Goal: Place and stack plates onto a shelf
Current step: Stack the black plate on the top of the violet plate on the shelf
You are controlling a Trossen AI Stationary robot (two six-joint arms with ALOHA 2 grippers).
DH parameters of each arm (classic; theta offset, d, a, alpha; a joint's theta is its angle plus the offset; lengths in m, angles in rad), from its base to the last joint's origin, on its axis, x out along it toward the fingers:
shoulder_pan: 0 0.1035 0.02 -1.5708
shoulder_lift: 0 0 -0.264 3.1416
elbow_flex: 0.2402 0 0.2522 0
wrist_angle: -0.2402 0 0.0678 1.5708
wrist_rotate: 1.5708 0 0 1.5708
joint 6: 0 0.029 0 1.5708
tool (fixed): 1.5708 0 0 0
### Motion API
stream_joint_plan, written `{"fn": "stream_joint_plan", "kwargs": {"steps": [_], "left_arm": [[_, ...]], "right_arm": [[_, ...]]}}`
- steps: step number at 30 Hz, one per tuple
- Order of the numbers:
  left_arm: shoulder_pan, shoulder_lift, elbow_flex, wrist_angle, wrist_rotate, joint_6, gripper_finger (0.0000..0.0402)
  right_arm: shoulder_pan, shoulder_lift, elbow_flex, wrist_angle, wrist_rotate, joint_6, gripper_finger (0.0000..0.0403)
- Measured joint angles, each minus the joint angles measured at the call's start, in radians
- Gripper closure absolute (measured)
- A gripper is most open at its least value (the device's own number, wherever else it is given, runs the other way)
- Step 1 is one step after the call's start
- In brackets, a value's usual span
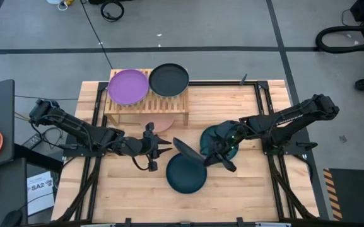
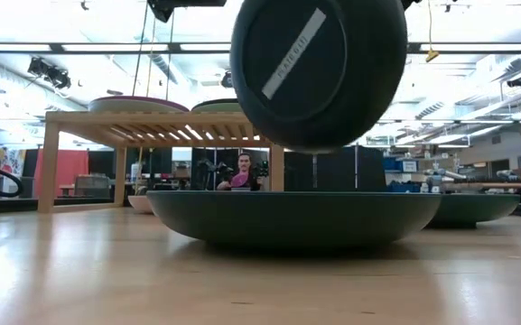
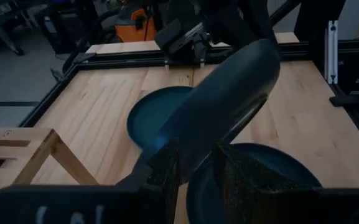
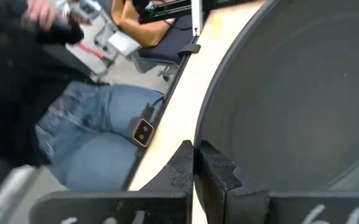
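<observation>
Shelf [image 1: 147, 107]: purple plate [image 1: 128, 86] and black plate [image 1: 169, 79] are being carried on top. Left gripper [image 1: 167, 146]: fingers half-open, not yet closed on the tilted dark plate [image 1: 190, 153]. Right gripper [image 1: 208, 157]: pinched shut at its opposite rim. Handover is best completed with one grip being kept firm.

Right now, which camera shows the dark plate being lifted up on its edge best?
The low view: the tilted dark plate fills it, underside and label plain. The high view shows it edge-on between both grippers. The left wrist view shows it slanting; the right wrist view its rim and much of its face.
</observation>
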Motion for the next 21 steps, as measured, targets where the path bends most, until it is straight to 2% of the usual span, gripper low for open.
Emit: {"fn": "stream_joint_plan", "kwargs": {"steps": [7, 11, 15, 21], "left_arm": [[0.0, 0.0, 0.0, 0.018, 0.0, 0.002, 0.0301], [0.0, 0.0, 0.0, 0.02, 0.008, 0.002, 0.0301], [0.0, 0.0, 0.0, 0.059, 0.102, 0.015, 0.0301], [0.0, 0.0, 0.0, 0.116, 0.188, 0.079, 0.0301]], "right_arm": [[0.012, 0.01, 0.0, -0.048, 0.013, -0.262, 0.0387], [0.012, 0.01, 0.0, -0.115, 0.053, -0.34, 0.0387], [0.012, 0.01, 0.0, -0.186, 0.11, -0.391, 0.0387], [0.012, 0.01, 0.0, -0.196, 0.11, -0.487, 0.0387]]}}
